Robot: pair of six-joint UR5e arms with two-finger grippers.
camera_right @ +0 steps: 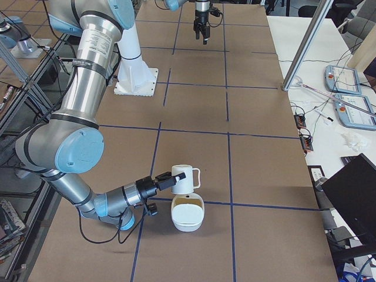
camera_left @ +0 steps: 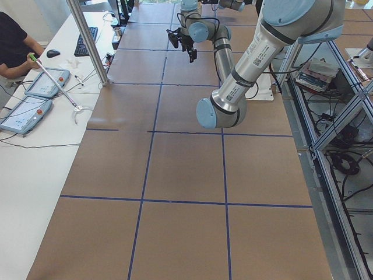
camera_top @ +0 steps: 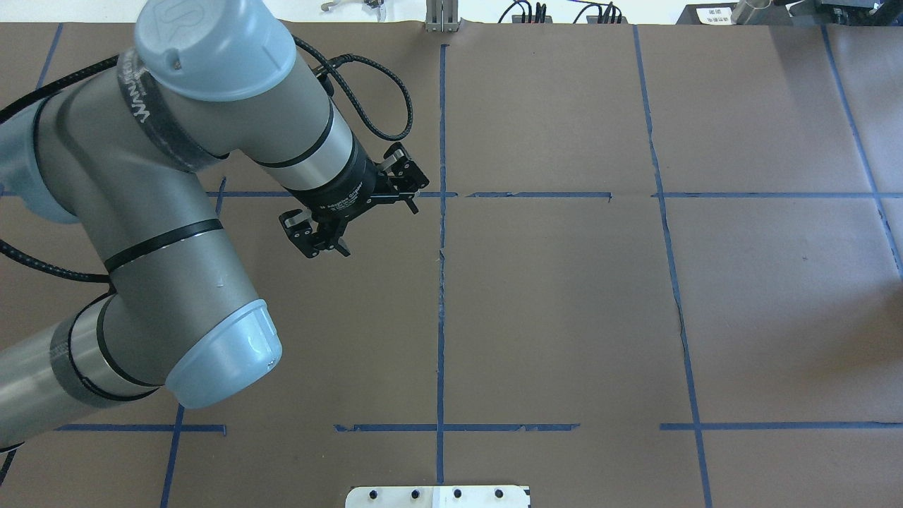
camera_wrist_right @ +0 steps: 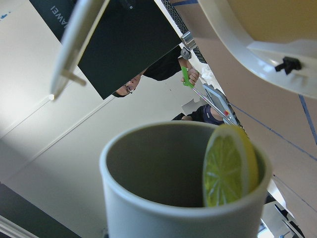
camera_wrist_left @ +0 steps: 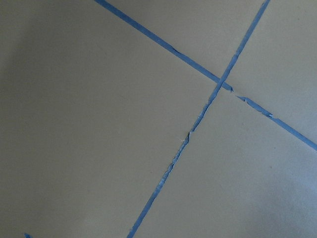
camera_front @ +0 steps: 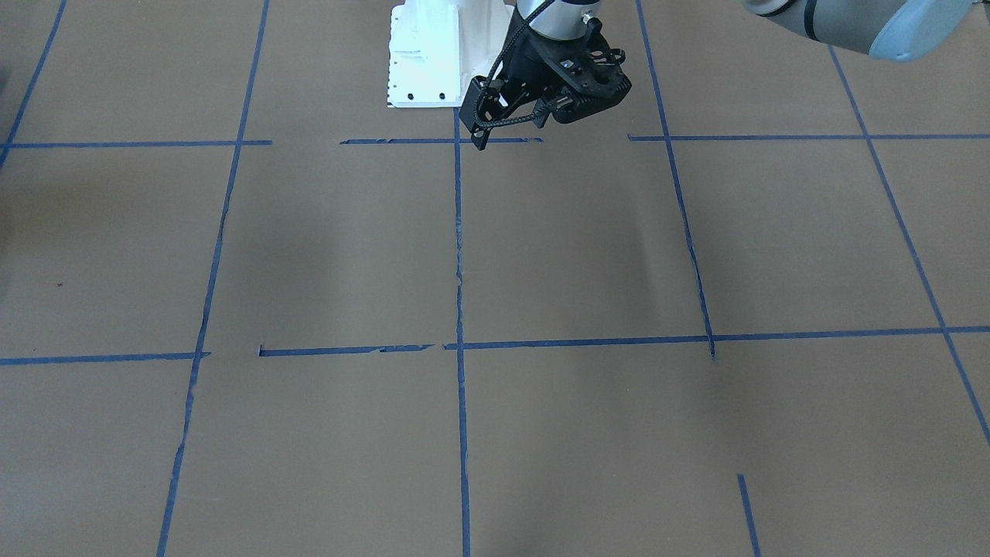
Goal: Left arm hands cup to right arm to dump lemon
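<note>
My left end effector [camera_top: 374, 226] hangs spread wide and empty. The mug [camera_right: 183, 179], with a lemon slice [camera_wrist_right: 230, 166] inside, sits at my right end effector [camera_right: 170, 181], near a white bowl [camera_right: 188, 216]. I can't tell that grip. The mug looks hard, smooth and breakable, so I'd pinch its wall firmly.

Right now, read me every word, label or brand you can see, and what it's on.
"AWEI", cut off: dark screen, right wrist view.
Tiny print, too small to read: black collar on the left arm.
"WAN", rest blurred: black band on that arm.
Forearm sticker, left-side view: too small to read.
</note>
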